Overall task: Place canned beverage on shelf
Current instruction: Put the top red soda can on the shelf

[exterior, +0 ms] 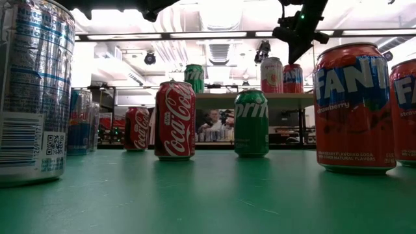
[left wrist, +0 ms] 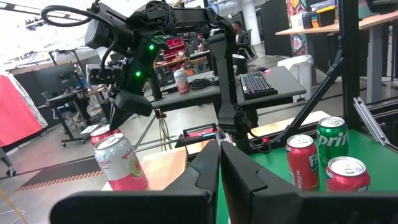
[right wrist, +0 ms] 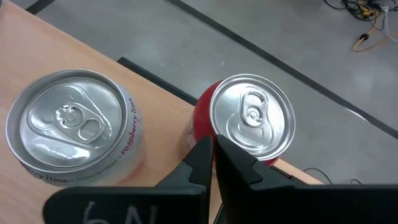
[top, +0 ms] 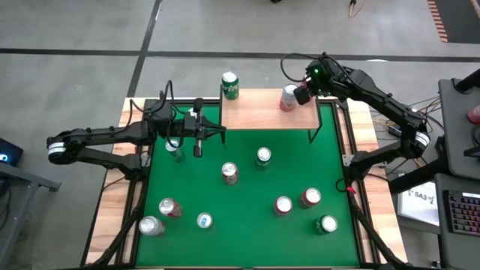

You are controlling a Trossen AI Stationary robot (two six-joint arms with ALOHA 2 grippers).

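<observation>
The shelf (top: 262, 112) is a light wooden board on thin black legs at the table's far side. On it stand a green Sprite can (top: 230, 85) at its far left corner, a pink raspberry-lime can (right wrist: 68, 124) and a red can (right wrist: 252, 118) at its far right edge. My right gripper (right wrist: 213, 149) is shut, slanting down just above the red can's near rim. Over the green felt, left of the shelf, my left gripper (top: 199, 129) hovers shut and level with nothing in it. My right gripper's shut fingertips (right wrist: 205, 146) stand at the rim of the red can's top (right wrist: 217, 134), coming from above at a slant. Whether they touch the can I cannot tell. The can stands upright on the shelf.
Several cans stand upright about the green felt (top: 247, 247), among them a Sprite can (top: 263, 156), a red can (top: 283, 205) and a silver one (top: 151, 225). A wooden frame borders the felt. A desk with a keyboard (top: 461, 214) stands at the right.
</observation>
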